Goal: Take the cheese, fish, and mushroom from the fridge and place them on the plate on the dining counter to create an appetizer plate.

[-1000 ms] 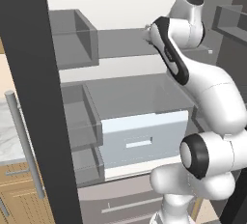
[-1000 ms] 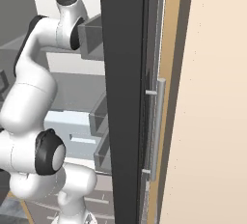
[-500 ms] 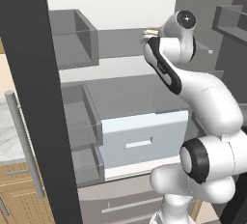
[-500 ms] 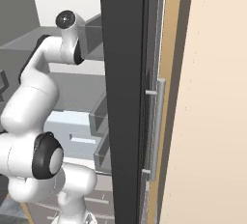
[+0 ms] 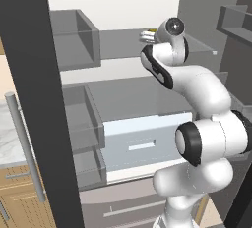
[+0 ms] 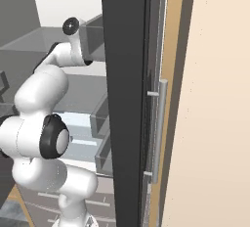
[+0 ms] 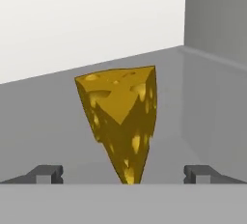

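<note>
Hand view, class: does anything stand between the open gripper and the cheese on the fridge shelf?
Nothing visible does. The cheese stands on the grey fridge shelf straight ahead of the gripper, its narrow end pointing toward the gap between the two spread fingertips, with only bare shelf to either side.

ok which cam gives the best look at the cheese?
Hand view: the cheese sits large and centred on the grey fridge shelf, between the open gripper fingertips. The left base view shows a small sliver past the arm; the right base view hides it.

Glossy white arm (image 5: 202,89), dark joints
</note>
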Available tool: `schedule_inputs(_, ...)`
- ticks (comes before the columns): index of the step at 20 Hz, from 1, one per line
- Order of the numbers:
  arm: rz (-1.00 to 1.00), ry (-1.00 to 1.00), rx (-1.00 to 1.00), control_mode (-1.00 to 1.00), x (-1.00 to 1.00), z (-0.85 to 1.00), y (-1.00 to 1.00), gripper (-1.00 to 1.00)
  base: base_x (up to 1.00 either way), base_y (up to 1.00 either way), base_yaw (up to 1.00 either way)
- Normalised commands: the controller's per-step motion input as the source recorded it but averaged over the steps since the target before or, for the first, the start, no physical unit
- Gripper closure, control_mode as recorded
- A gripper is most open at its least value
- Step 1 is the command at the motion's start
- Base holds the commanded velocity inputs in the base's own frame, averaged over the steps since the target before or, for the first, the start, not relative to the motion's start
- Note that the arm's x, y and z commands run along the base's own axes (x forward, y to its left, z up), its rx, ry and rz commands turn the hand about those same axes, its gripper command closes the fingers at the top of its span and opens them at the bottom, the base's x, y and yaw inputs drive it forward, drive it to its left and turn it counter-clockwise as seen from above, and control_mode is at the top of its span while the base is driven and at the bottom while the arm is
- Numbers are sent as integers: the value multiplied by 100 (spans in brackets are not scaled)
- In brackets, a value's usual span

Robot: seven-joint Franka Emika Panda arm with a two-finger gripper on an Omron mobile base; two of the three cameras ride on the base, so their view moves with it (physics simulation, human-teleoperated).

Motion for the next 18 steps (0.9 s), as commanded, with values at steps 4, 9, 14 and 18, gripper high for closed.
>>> schedule_inputs(4,-9,0,0,-100,63,3,-4,-100,0,0,0)
schedule_inputs(9,-5,0,0,-100,54,0,0,-100,0,0,0)
schedule_inputs(14,-1,0,0,-100,49,0,0,-100,0,0,0)
schedule_inputs(18,0,1,0,-100,30,-7,-4,-100,0,0,0)
